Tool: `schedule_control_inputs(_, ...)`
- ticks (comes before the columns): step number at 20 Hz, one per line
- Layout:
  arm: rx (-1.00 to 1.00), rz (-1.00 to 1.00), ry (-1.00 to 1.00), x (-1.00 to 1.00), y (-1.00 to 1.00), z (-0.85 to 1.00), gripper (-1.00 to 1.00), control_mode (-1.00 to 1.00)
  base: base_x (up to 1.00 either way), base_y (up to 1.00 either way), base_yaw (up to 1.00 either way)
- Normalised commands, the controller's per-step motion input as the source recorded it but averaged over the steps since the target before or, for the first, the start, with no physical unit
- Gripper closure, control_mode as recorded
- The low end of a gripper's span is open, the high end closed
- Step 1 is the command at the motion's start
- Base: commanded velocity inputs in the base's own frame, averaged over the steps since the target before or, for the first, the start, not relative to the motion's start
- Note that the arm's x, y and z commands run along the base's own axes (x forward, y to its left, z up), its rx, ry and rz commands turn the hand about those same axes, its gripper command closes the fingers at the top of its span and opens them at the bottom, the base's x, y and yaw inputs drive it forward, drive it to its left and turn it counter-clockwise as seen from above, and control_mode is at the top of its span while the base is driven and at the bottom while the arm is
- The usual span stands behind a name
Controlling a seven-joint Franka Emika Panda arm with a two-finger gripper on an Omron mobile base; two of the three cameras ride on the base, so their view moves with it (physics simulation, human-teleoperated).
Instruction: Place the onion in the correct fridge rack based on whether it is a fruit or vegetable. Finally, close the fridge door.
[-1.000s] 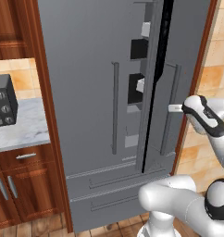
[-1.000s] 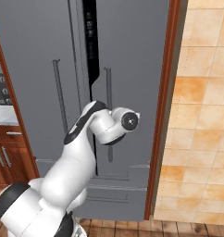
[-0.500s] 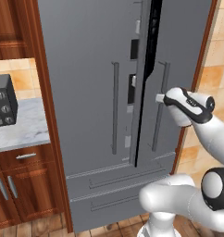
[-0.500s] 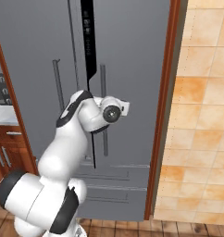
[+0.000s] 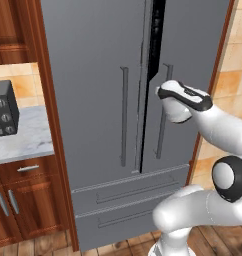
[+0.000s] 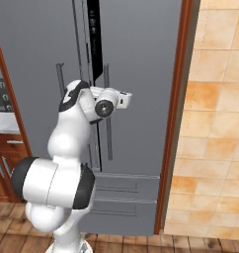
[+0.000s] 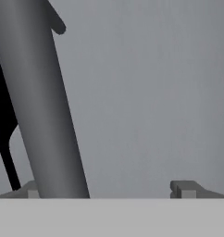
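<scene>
The grey fridge's right door (image 5: pixel 193 75) stands almost closed, leaving a narrow dark gap (image 5: pixel 155 35) beside the left door. My gripper (image 5: pixel 160 92) is pressed up to this door next to its vertical handle (image 5: pixel 163 120). In the hand view the handle (image 7: pixel 44 106) crosses in front of the left fingertip, and the right fingertip (image 7: pixel 185 189) sits far from it against the door face (image 7: pixel 155 92), so the gripper (image 7: pixel 109 190) is open and holds nothing. The onion and the fridge rack are hidden behind the doors. From the right base view the hand (image 6: pixel 105 105) covers the handle (image 6: pixel 108 118).
The left door has its own handle (image 5: pixel 124 115), and two drawers (image 5: pixel 128 195) lie below. A microwave (image 5: pixel 0 112) sits on a marble counter (image 5: pixel 23 142) over wooden cabinets (image 5: pixel 28 200) at left. A wooden frame (image 6: pixel 173 123) and tiled wall (image 6: pixel 215 123) border the fridge on the right.
The right fridge door has swung in toward the fridge, narrowing the gap from a wide opening to a thin slit. My hand moved leftward and inward with it.
</scene>
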Motion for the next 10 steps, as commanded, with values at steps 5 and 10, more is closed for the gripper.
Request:
schedule_control_inputs(5, 0.0, -0.06, -0.03, 0.65, 0.04, 0.48, -1.0, -1.0, 0.0, 0.0, 0.0)
schedule_control_inputs(10, 0.0, -0.08, 0.0, 0.82, 0.02, 0.35, -1.0, -1.0, 0.0, 0.0, 0.0)
